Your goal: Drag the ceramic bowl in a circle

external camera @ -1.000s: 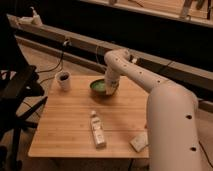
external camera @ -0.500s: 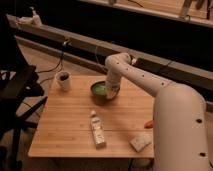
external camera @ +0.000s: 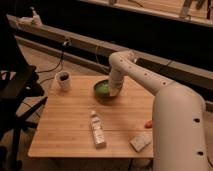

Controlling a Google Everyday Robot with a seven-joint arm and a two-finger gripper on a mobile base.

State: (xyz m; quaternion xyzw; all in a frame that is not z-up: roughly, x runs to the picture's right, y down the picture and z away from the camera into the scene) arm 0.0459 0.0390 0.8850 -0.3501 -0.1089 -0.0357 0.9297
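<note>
The ceramic bowl (external camera: 102, 88), bright green inside and dark outside, sits on the wooden table (external camera: 70, 125) toward its far middle. My gripper (external camera: 114, 91) reaches down from the white arm (external camera: 145, 75) and sits at the bowl's right rim, touching or inside it. The bowl's right edge is partly hidden by the gripper.
A small white mug (external camera: 63, 80) with dark contents stands at the far left of the table. A small bottle (external camera: 97, 130) lies near the front middle. A pale sponge-like block (external camera: 140, 142) and a small orange thing (external camera: 148, 123) lie at the front right. A dark chair (external camera: 15, 95) stands left.
The bowl and the gripper have shifted slightly to the right; the arm's forearm has swung a little with them.
</note>
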